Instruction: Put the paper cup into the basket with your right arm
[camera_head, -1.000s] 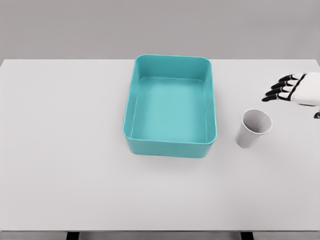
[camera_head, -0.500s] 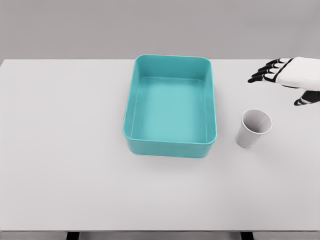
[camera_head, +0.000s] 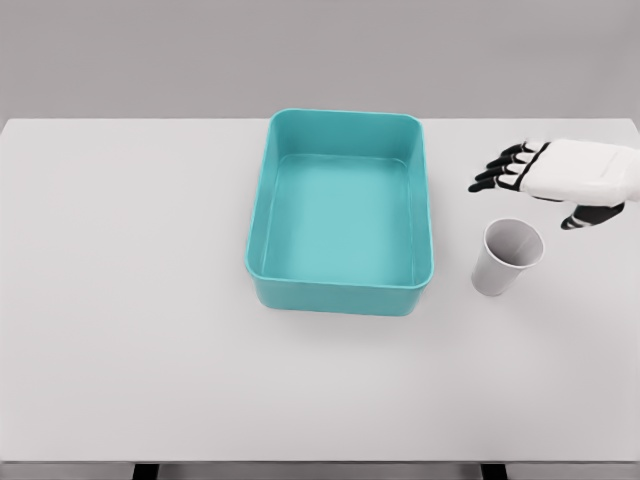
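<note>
Beside basket (camera_head: 342, 290), unmarked paper cup (camera_head: 508, 257)

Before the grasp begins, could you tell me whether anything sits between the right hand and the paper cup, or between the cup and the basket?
Nothing visible does. The right hand is open behind the upright paper cup, and only bare table separates the cup from the basket.

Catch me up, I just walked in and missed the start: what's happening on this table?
The robot's right hand hangs open above the white table, just behind an upright paper cup, its fingers spread and holding nothing. The cup stands to the right of a teal basket, apart from it, and nothing shows inside the basket. The left arm is out of view. The cup is not yet grasped.
</note>
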